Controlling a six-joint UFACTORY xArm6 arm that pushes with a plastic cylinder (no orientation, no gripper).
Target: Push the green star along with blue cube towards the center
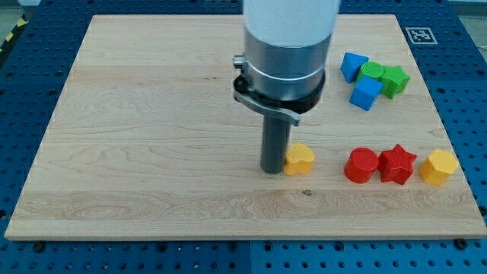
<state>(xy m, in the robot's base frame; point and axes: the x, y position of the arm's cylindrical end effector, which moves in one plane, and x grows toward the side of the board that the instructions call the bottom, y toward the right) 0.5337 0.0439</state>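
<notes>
Resting on the bench [152, 114] near the middle, my tip [272, 170] is touching a yellow block [299, 159], well apart from the targets. There is no claw, only a bare rod. The green star [395, 79] and blue cube [366, 92] are sitting together near the view's top right. I judge the tip should be circling round to their right side, then pushing left through both, steering clear of the neighbouring blue block [352, 65] and green block [372, 71].

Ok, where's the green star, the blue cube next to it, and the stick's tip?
green star [395, 79], camera view, on its top face.
blue cube [366, 92], camera view, on its top face, the one touching the star.
my tip [274, 170], camera view, the rod's very end, beside the yellow block [299, 158].
</notes>
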